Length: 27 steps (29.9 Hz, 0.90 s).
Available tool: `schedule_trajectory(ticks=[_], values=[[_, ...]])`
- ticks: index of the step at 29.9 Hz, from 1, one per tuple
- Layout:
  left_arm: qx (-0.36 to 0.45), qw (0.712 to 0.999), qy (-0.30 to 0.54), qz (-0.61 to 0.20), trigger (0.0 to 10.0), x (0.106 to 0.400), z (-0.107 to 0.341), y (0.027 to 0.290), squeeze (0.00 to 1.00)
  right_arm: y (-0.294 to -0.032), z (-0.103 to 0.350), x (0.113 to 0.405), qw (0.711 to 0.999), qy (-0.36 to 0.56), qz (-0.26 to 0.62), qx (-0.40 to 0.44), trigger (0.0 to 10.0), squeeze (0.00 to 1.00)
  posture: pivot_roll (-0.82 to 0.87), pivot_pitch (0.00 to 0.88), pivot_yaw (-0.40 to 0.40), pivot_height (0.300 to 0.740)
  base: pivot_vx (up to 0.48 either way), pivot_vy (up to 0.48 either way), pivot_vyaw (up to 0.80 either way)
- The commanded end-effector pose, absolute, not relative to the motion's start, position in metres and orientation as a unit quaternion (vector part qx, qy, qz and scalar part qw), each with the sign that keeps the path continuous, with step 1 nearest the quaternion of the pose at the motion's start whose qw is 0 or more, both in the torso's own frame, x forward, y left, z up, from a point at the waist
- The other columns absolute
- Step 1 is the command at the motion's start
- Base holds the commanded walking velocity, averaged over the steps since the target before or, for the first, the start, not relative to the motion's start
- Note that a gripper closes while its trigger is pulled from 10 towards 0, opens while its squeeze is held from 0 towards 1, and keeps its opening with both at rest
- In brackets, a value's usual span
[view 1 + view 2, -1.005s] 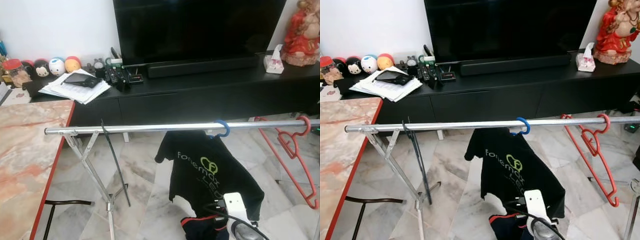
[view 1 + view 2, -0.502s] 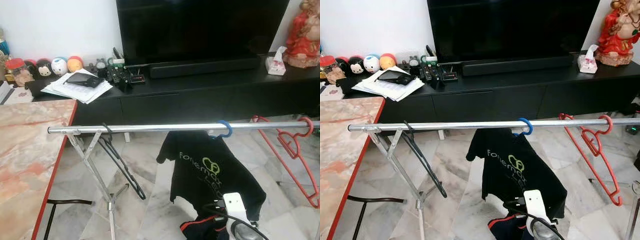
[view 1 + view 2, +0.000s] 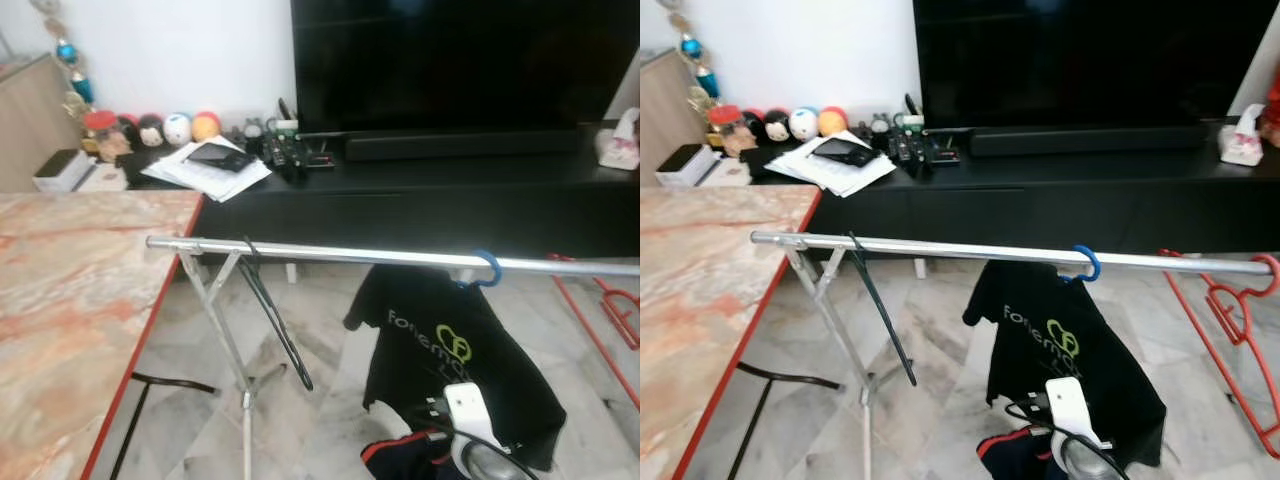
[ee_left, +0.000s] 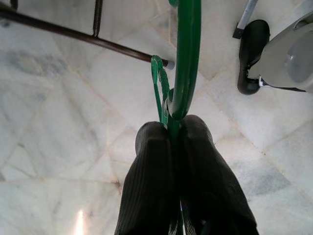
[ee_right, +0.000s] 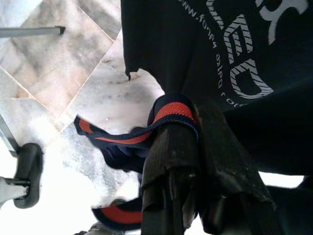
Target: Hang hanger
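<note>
1. The left gripper (image 4: pixel 172 142) has its fingers clamped on a green hanger (image 4: pixel 186 54), held low over the marble floor (image 4: pixel 58 122), below the rail (image 3: pixel 400 256).
2. The hanger looks light, stiff and a bit slick, so I'd hold it near the hook's base.
3. The right gripper (image 5: pixel 195 147) is pinched on a navy-and-red garment (image 5: pixel 171 111), also below the rail, beside the black t-shirt (image 3: pixel 450 360).
</note>
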<state>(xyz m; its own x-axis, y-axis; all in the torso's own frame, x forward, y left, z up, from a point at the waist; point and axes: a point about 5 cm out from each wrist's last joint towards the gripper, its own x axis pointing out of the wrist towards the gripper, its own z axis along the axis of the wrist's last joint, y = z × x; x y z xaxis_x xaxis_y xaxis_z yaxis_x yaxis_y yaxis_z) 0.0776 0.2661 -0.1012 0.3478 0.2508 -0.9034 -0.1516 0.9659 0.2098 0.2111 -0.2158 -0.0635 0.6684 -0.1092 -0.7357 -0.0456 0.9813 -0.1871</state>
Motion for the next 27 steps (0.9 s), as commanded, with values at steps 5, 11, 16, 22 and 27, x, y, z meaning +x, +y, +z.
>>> schedule_trajectory(ticks=[5, 11, 16, 22, 27], values=[[0.040, 0.818, 0.559, 0.127, 10.0, 0.0769, -0.1009, 0.2677, 0.00, -0.2107, -0.0606, 0.2174, 0.914, 0.396, -0.015, -0.087, 10.0, 0.00, -0.04, 0.000, 0.003, 0.740, -0.248, 0.000, 0.00], [0.040, 0.818, 0.559, 0.127, 10.0, 0.0762, -0.1011, 0.2677, 0.00, -0.2107, -0.0609, 0.2168, 0.914, 0.396, -0.019, -0.084, 10.0, 0.00, -0.04, 0.000, 0.003, 0.740, -0.254, 0.000, 0.00], [0.039, 0.818, 0.559, 0.128, 10.0, 0.0758, -0.1011, 0.2676, 0.00, -0.2108, -0.0610, 0.2165, 0.915, 0.395, -0.019, -0.083, 10.0, 0.00, -0.04, 0.000, 0.003, 0.740, -0.263, 0.000, 0.00], [0.039, 0.818, 0.560, 0.127, 10.0, 0.0755, -0.1011, 0.2679, 0.00, -0.2103, -0.0613, 0.2161, 0.915, 0.394, -0.023, -0.081, 10.0, 0.00, -0.05, 0.000, 0.011, 0.740, -0.277, 0.000, 0.00], [0.043, 0.818, 0.560, 0.125, 10.0, 0.0762, -0.1007, 0.2690, 0.00, -0.2091, -0.0614, 0.2163, 0.916, 0.394, -0.024, -0.078, 10.0, 0.00, -0.05, 0.000, 0.016, 0.740, -0.280, 0.000, 0.00]])
